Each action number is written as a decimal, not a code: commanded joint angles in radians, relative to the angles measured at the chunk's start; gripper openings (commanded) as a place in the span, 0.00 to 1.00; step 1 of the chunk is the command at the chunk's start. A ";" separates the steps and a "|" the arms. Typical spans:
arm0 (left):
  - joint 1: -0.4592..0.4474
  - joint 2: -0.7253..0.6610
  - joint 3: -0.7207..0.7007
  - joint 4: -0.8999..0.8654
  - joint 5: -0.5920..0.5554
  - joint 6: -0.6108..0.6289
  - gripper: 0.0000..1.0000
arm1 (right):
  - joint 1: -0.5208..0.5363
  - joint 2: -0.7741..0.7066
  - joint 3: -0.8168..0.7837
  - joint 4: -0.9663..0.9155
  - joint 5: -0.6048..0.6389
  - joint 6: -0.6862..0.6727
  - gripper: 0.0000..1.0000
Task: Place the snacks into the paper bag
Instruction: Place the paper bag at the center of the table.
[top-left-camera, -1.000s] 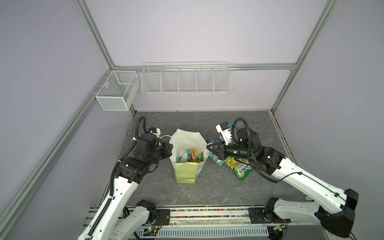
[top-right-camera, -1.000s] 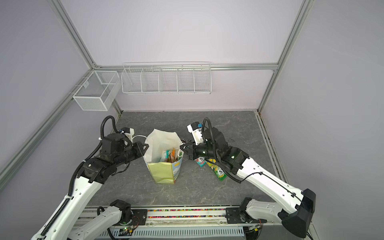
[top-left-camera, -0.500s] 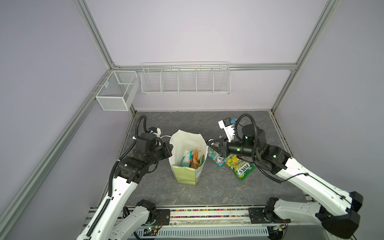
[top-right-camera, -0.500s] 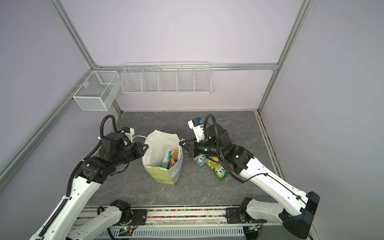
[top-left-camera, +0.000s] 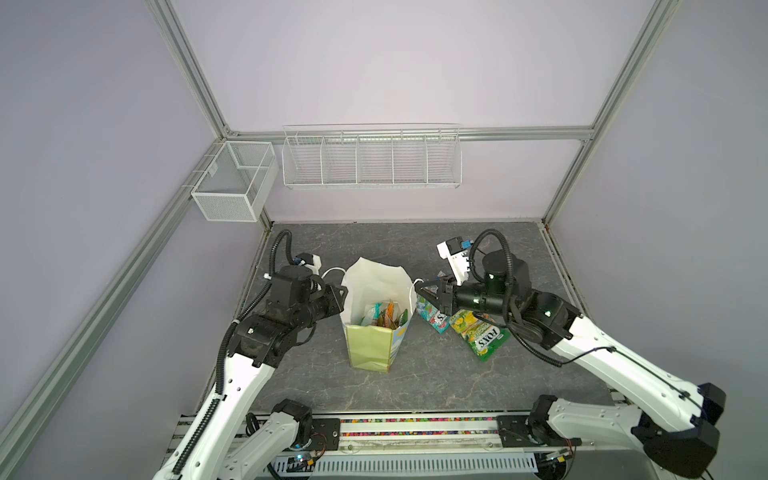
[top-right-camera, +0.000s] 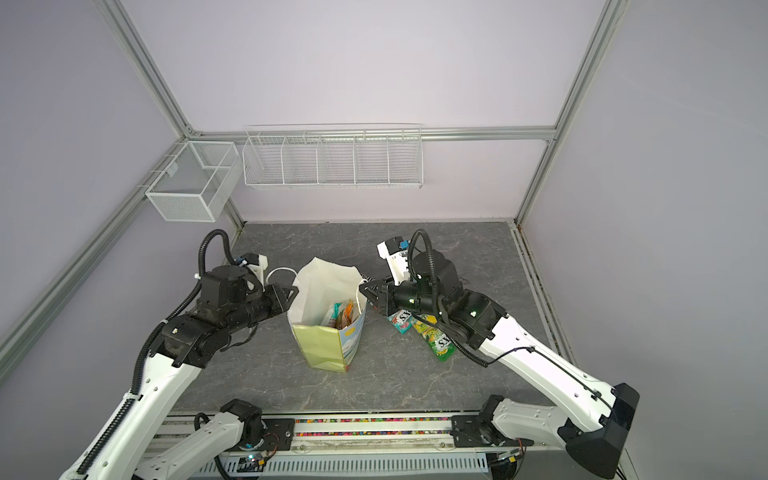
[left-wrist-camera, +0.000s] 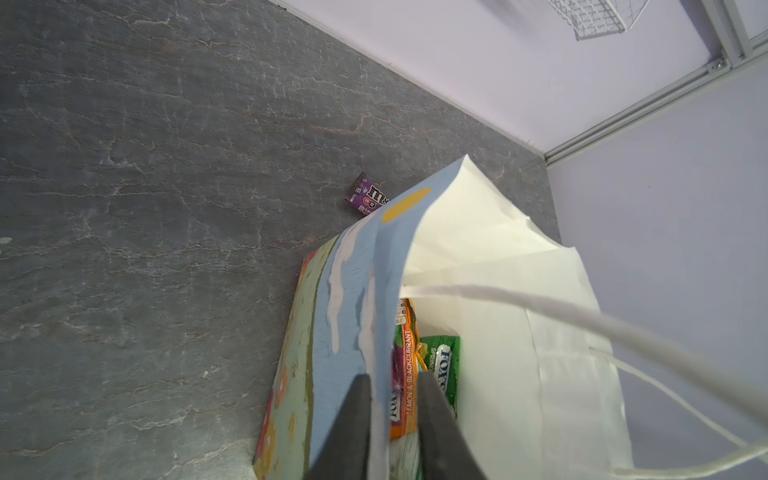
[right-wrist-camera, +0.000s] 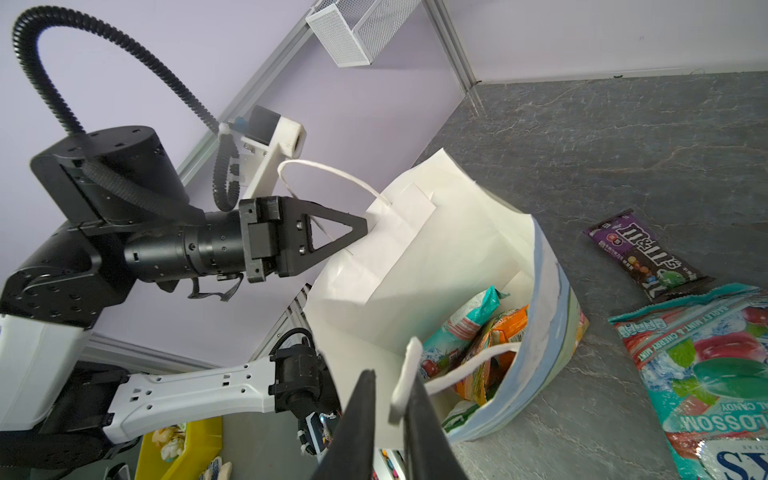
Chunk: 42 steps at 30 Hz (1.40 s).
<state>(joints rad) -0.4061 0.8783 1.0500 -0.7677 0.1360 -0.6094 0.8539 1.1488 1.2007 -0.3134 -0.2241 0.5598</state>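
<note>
A moment ago both grippers pinched the paper bag (top-left-camera: 370, 349) tight. Now both have let their fingers open a little. The left gripper (top-left-camera: 343, 291) sits at the bag's top edge. In the left wrist view its fingers stand on each side of the bag's blue wall, with a small gap. The right gripper (top-left-camera: 420, 286) is at the other top edge. Its fingers stand a little apart, with the cord handle (right-wrist-camera: 405, 374) loose between them. The bag stands up by itself in the middle of the table (top-left-camera: 415, 374), mouth open.

I think the holding-open job is ending, so an arm can go and get more snacks. Some packets (top-left-camera: 384, 316) are already inside the bag. Three are not. A teal Fox's packet (top-left-camera: 434, 320) and a yellow-green Fox's packet (top-left-camera: 482, 336) lie just beside the bag, under the right arm (top-left-camera: 540, 316). A purple M&M's packet (right-wrist-camera: 648, 259) lies a little farther back.

The bag's rim is high, so a packet must go up and over it. The cord could catch on a finger that pulls away, and that may tip the bag. There is lots of bare table in front of the bag. The left arm (top-left-camera: 257, 336) is near the side wall (top-left-camera: 104, 166), so it has less room.
</note>
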 joint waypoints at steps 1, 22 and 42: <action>-0.001 -0.012 0.028 0.016 -0.011 0.006 0.33 | -0.004 0.009 0.019 0.017 -0.001 -0.011 0.23; 0.000 -0.050 0.105 -0.037 -0.047 0.006 0.96 | -0.005 0.000 0.042 -0.007 -0.015 -0.035 0.91; -0.001 -0.083 0.100 -0.020 -0.051 0.049 0.88 | -0.035 -0.083 0.075 -0.114 0.124 -0.118 0.95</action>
<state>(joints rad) -0.4061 0.7971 1.1252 -0.7837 0.1020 -0.5800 0.8330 1.0920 1.2518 -0.3946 -0.1410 0.4747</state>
